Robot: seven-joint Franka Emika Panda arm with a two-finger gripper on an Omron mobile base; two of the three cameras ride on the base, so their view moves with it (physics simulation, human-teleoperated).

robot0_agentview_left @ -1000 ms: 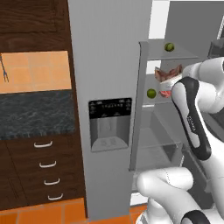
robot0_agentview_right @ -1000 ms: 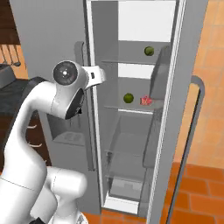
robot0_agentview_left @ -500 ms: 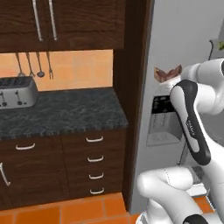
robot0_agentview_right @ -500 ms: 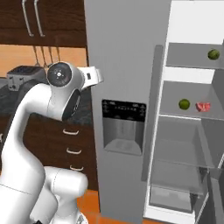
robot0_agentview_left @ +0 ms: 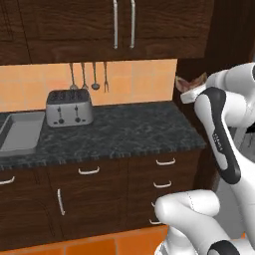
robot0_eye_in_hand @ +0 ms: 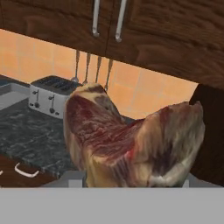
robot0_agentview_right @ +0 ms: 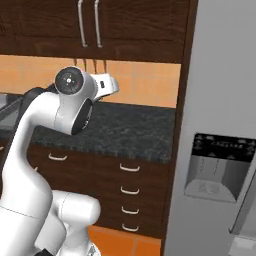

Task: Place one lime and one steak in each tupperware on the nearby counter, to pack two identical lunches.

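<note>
Dark cabinets and an orange tiled wall back the counter (robot0_agentview_left: 124, 132), a long speckled black worktop over brown drawers with silver handles. Starting at the gripper (robot0_agentview_left: 191, 88): it sits high at the counter's right end, its jaws part-way apart and clamped on the steak (robot0_eye_in_hand: 131, 140), which in the hand view bulges up from between the tips. In the left base view a corner of the meat (robot0_agentview_left: 191, 82) pokes out above the wrist.

The steak is a thick raw slab, deep red streaked with pale fat and a tan rind, folded or humped rather than flat. It looks limp and slippery, and I judge that to be the main risk: held by one end, it could sag or slide out if the arm swings fast, and drop on the counter or the floor.

A toaster (robot0_agentview_left: 68, 107) stands far left, with a sink (robot0_agentview_left: 20, 132) beyond it and utensils (robot0_agentview_left: 88, 75) on the wall. I see no tupperware on the stretch in view, so an early release would miss.
</note>
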